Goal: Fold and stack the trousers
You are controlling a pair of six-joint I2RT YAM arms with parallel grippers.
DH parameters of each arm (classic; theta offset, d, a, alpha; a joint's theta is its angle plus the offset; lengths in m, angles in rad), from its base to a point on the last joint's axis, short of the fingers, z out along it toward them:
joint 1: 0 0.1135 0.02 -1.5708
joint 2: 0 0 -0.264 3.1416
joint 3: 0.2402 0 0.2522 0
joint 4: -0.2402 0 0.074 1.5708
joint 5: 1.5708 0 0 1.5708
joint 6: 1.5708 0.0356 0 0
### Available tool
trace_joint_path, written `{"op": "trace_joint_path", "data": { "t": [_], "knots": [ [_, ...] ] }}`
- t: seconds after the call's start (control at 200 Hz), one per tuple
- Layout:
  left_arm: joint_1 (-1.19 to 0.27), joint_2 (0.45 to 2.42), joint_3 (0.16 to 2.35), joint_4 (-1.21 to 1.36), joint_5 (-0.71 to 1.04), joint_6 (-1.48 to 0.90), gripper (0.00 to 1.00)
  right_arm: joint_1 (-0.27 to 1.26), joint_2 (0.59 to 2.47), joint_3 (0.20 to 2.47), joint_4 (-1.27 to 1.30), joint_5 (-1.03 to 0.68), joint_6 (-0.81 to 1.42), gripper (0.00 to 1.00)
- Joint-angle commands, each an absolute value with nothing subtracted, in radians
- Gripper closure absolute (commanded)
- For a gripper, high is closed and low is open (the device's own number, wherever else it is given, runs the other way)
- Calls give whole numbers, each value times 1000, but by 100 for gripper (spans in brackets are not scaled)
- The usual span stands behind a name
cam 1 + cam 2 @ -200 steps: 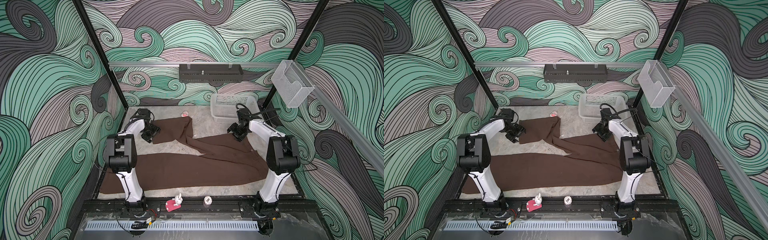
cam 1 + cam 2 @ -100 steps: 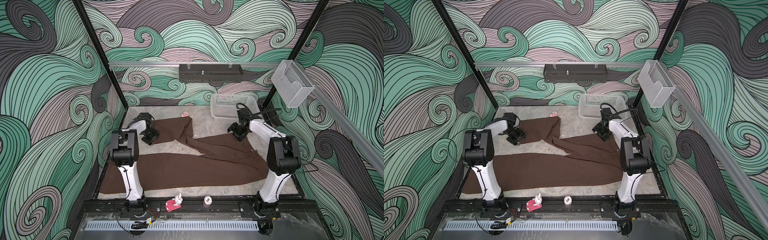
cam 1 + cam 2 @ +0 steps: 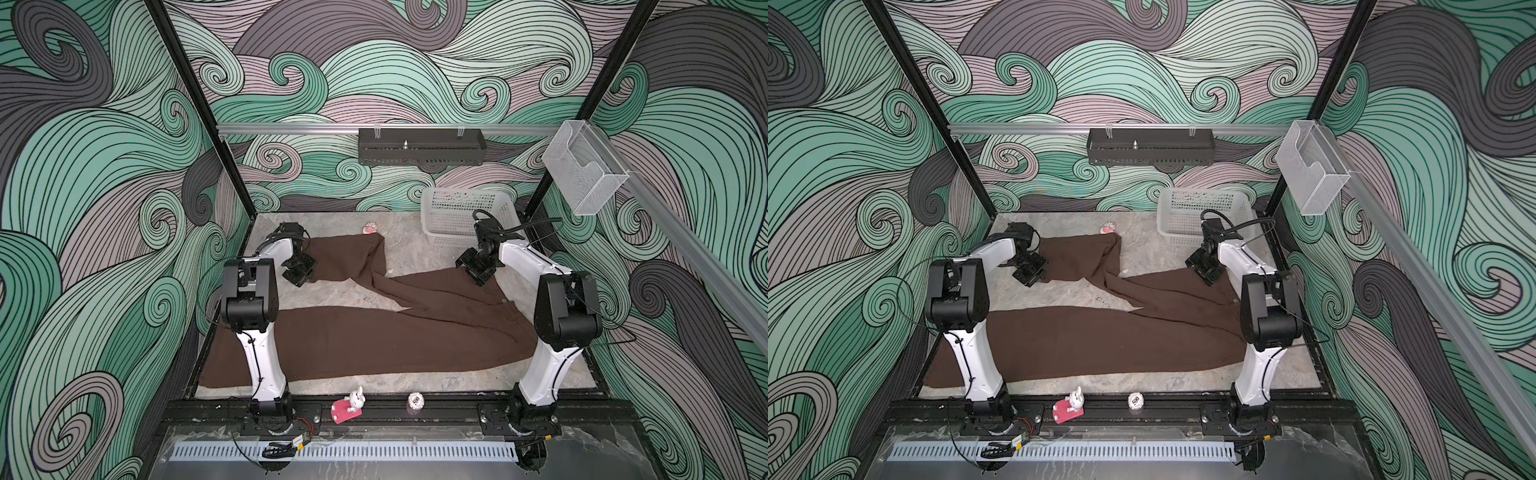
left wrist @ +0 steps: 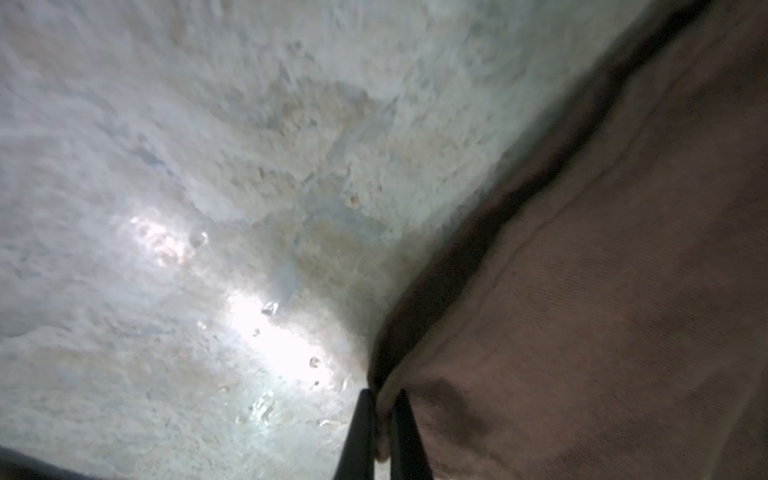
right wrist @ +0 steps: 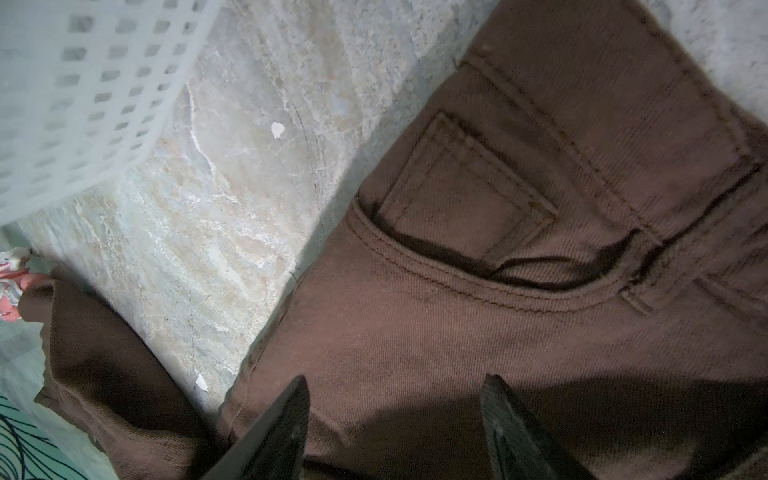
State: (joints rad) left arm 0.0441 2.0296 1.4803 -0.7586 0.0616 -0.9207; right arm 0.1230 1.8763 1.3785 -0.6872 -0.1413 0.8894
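The trousers (image 3: 374, 336) lie unfolded on the bench (image 3: 415, 249), all in front of or left of the basket (image 3: 457, 222). The waist sits just in front of the basket and both legs run away from it to the left. One leg stretches out well in front of the basket. The other doubles back until its end lies level with the basket, with bare bench between.

The change is at that back leg end. A second ago the left gripper (image 4: 382, 399) stood spread at the cloth edge farthest from the basket. Now its jaws are pressed together with the hem pinched between them, as the left wrist view shows. That view is blurred, so I cannot say whether it holds both layers of the leg or only the top one.

The right gripper (image 5: 395, 384) is as it was: jaws spread, poised over the waist by the small pocket (image 5: 465, 199), just in front of the basket, holding nothing.

As I judge it, the first grasp is made and the fold itself is not begun, since no part of the trousers lies neatly doubled yet. With the leg end secured, the likely next move is to pull it out to the left and straighten the back leg while the right gripper takes or pins the waist. A thin pinch on soft cloth may slip when the pull comes.
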Motion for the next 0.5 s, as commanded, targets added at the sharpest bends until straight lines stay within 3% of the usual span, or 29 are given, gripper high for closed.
{"op": "trace_joint_path", "data": {
  "t": [0.0,0.215,0.495],
  "knots": [
    [81,1947,1530,-825,-27,-914,100,112,1885,1360,-707,-150,923,33],
    [242,1796,1408,-805,-99,-909,100,106,1911,1317,-704,-122,930,33],
    [412,1785,1387,-806,-91,-820,100,92,1979,1301,-705,-74,923,33]
  ]
}}
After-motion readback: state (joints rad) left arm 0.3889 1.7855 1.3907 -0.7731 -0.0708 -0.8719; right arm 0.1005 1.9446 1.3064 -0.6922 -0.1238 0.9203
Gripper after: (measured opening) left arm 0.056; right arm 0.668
